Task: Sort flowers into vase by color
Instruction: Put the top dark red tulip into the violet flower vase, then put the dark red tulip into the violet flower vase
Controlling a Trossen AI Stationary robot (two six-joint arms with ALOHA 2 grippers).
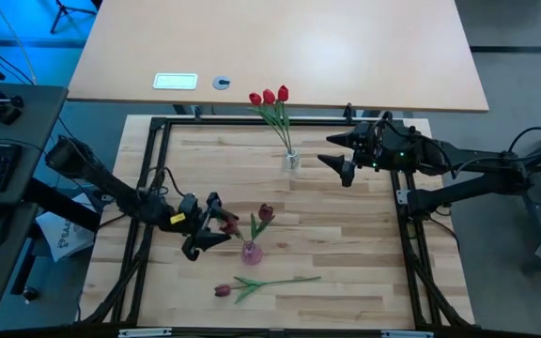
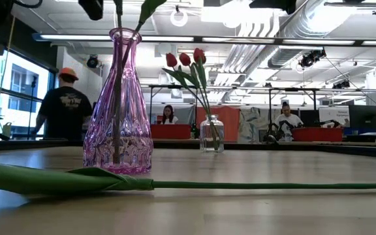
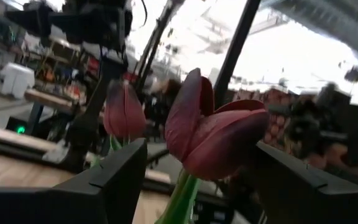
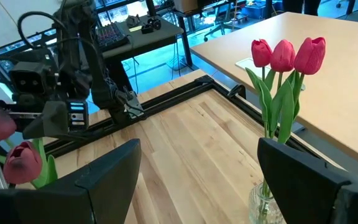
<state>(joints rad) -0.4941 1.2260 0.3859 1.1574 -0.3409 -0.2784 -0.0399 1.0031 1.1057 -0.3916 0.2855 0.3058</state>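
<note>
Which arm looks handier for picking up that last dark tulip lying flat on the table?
Probably the left: its claw hovers at the pink vase, near the lying maroon tulip. The right claw waits beside the clear vase.

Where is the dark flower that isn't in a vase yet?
In the high view the last maroon tulip lies flat on the wooden table near its front edge, just in front of the pink vase and the left gripper.
</note>
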